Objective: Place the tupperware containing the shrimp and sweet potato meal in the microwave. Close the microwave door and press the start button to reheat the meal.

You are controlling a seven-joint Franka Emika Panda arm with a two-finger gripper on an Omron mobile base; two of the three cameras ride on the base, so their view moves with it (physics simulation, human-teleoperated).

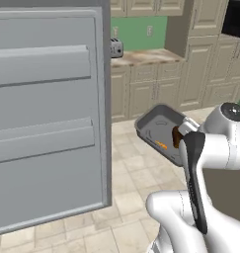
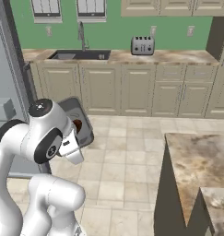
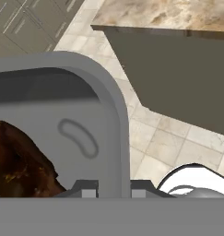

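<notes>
Hand [image 3: 112, 191] clamped on tupperware [image 1: 158, 127] rim, held above floor just right of the open grey fridge door [image 1: 47, 113]; brown lump [image 3: 19, 161] inside.

A beige tiled floor [image 2: 127, 156] spreads below. The far marble counter [image 2: 178, 56] carries a silver toaster [image 2: 142, 45]. A sink [image 2: 79, 55] is set into it.

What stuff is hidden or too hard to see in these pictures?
- Claw: hand view, just its tips show at the bottom edge, pinching the tupperware rim.
- Tupperware: left base view, its near corner sits behind the arm; right base view, the arm covers most of it.
- Brown lump: hand view, cut off by the left edge.
- Toaster: left base view, half behind the big grey door.
</notes>
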